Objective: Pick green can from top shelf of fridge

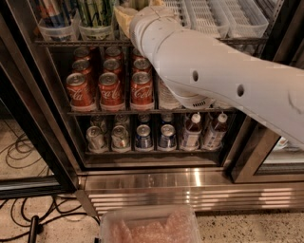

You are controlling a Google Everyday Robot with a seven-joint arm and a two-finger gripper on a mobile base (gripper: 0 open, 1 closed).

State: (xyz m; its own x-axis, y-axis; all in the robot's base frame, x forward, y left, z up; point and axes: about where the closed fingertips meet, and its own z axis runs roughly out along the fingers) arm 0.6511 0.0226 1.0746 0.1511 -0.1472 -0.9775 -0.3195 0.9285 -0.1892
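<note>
The green can (98,10) stood toward the left end of the top shelf (71,42) of the fridge (45,109). Its green body was streaked with pale vertical lines and its foot sat in a clear plastic bin (96,32). The upper edge of the view cut off its top, so I saw no lid. The gripper (124,18) was up at that same shelf, just to the right of the can, at the end of the thick white arm (213,76) that slanted in from the right. The wrist hid most of it, and I could not tell whether it was spread or closed, nor whether it touched the can. A darker can in a second clear bin (57,29) crowded the green can on its left. White slotted bins (213,16) filled the shelf beyond the arm. Below, red cola cans (110,88) stood in rows on the next rack, some hidden by the arm.
</note>
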